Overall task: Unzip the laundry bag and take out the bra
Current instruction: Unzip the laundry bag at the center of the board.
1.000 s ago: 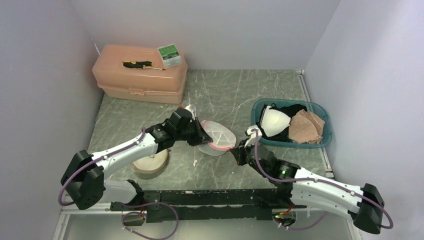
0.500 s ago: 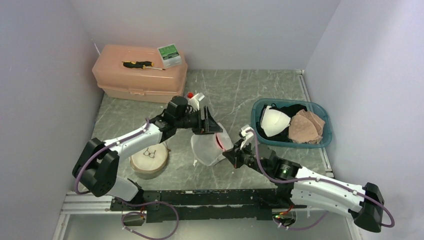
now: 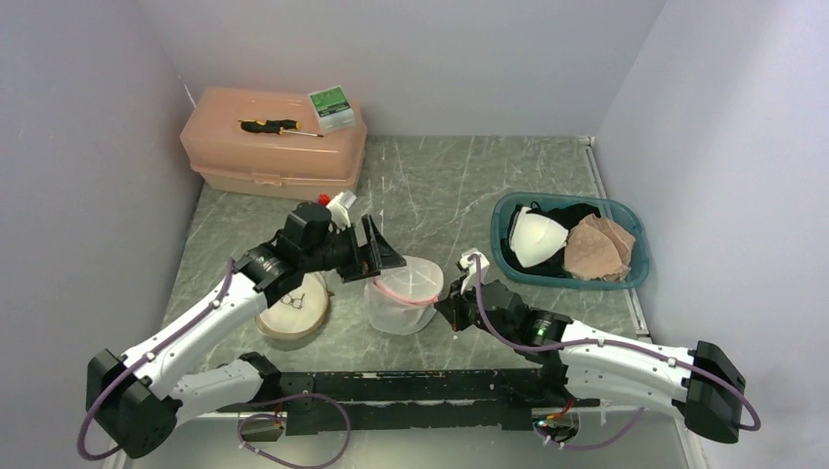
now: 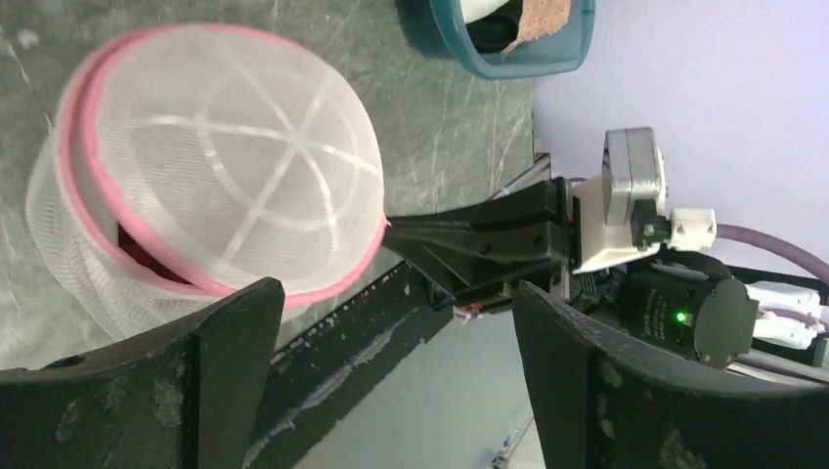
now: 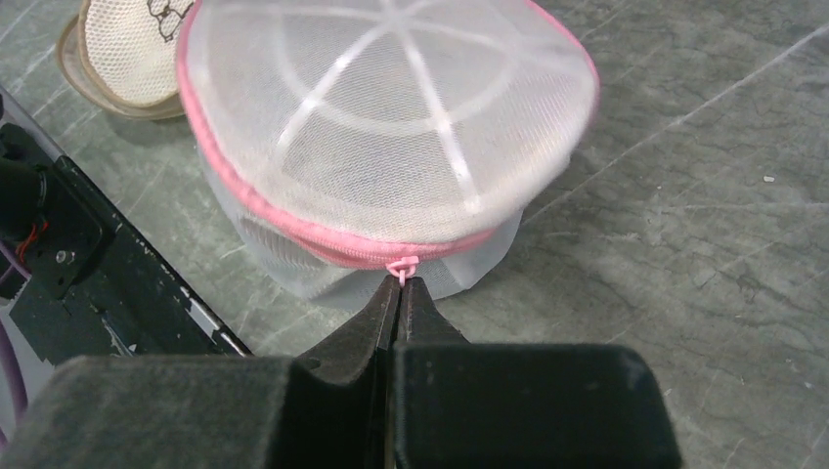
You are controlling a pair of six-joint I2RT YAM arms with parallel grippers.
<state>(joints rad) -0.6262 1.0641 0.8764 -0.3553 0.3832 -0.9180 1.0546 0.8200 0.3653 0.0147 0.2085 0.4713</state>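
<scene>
So the right hand (image 5: 401,283) was pinched shut on the pink zipper pull (image 5: 401,266) of the laundry bag (image 3: 401,293), which sat on the worktop (image 3: 459,186). The left hand (image 3: 376,259) gaped wide, empty, just beside it. I'd brace the bag, then drag along the seam. Something dark red showed inside, probably the bra (image 4: 147,266); the teal basket (image 3: 567,281) held other bras.
</scene>
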